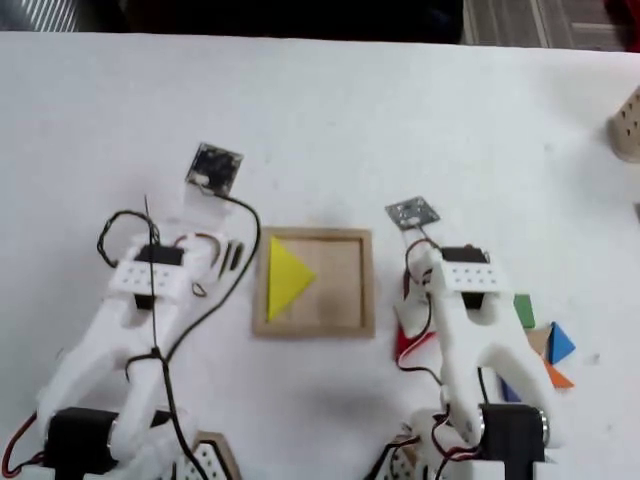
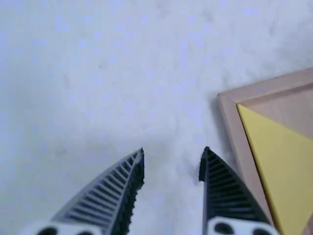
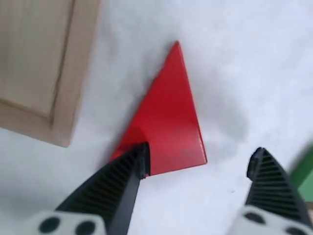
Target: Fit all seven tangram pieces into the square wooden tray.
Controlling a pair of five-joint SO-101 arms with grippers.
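High view: the square wooden tray (image 1: 362, 285) lies on the white table (image 1: 320, 120) between the two arms. The yellow triangle (image 1: 285, 277) sits inside it, long edge flush against the tray's left inner wall and running from the far side to the near side, with the square corner pointing right toward the tray's middle. The left gripper (image 1: 230, 258) rests just beside the tray's left wall. The red triangle (image 1: 405, 345) lies on the table near the tray's near right corner, partly covered by the right arm (image 1: 470, 300). The green piece (image 1: 523, 310), blue piece (image 1: 560, 342) and orange piece (image 1: 557, 378) are grouped to the right of that arm. Left wrist view: the left gripper's jaws stand moderately apart over bare table, holding nothing, beside a corner of the tray. Right wrist view: the red triangle lies flat near a tray corner, apart from it, its sharp tip pointing away from the right gripper (image 3: 200, 155). The right gripper's jaws are spread wide across the triangle's broad end, one fingertip over a corner of that end; contact cannot be determined.
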